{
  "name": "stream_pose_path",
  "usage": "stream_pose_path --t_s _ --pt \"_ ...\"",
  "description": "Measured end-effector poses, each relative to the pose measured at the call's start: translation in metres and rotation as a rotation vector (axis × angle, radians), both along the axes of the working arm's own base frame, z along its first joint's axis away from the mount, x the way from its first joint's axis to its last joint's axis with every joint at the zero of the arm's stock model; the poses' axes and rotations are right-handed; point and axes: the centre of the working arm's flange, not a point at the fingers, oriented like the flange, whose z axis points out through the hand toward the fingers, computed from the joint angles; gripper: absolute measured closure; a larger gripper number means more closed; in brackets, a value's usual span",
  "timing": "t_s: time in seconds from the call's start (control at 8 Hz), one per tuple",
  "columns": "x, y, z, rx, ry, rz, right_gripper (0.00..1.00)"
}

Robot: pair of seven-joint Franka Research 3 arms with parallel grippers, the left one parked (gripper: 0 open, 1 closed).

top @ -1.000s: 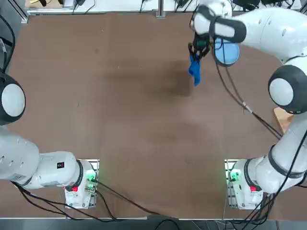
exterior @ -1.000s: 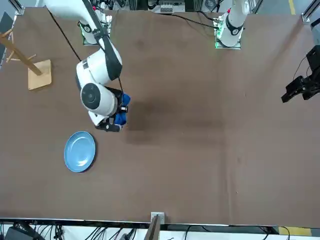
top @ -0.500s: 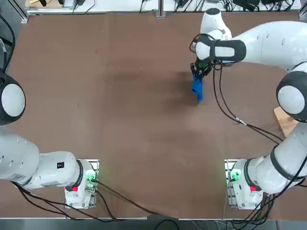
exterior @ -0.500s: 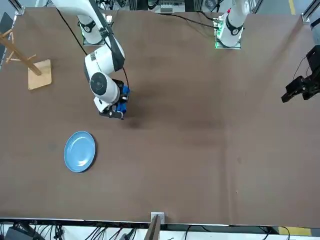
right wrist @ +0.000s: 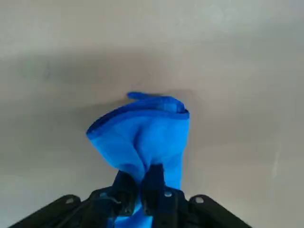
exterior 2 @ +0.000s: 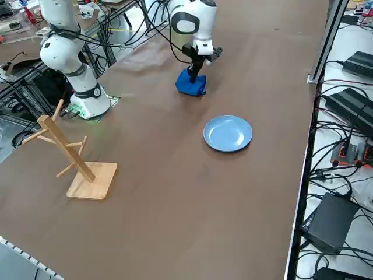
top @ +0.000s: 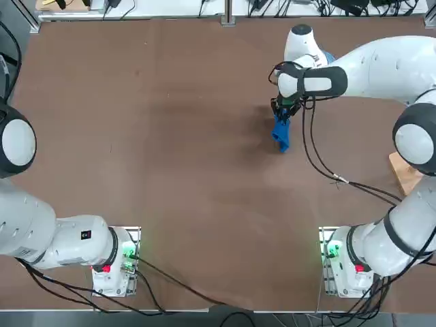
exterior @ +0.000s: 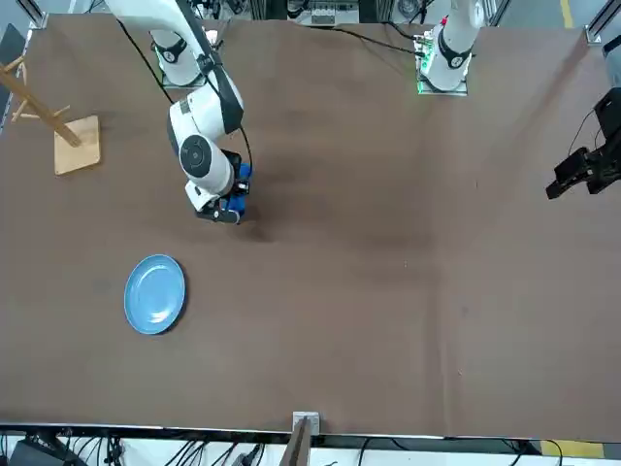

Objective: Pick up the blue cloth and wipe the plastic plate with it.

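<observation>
Over the brown table, the right gripper (right wrist: 142, 183) pinches the blue cloth (right wrist: 145, 130) by one fold, so it hangs ready for the plastic plate (exterior: 155, 294).

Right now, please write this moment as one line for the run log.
right gripper: shut on blue cloth | cloth: bunched, lower end on table | plastic plate: apart, unwiped

Plastic plate (top: 328, 57) clear of right arm
</observation>
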Motion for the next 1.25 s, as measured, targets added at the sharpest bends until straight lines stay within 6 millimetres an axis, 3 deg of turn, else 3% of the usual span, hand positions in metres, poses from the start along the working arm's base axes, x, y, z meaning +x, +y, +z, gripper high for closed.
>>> stream_pose_path --t_s 0.12,0.75,0.88,1.0,1.25 --pt "0.008 -0.005 0.000 0.002 -0.010 -0.011 0.86" --pt "0.046 -0.007 0.036 0.034 -0.082 -0.040 0.02" --pt "0.060 -0.018 0.046 0.041 -0.105 -0.066 0.00" --pt "0.078 -0.042 0.057 0.037 -0.136 -0.100 0.00" --pt "0.115 -0.119 0.074 -0.025 -0.206 -0.144 0.00"
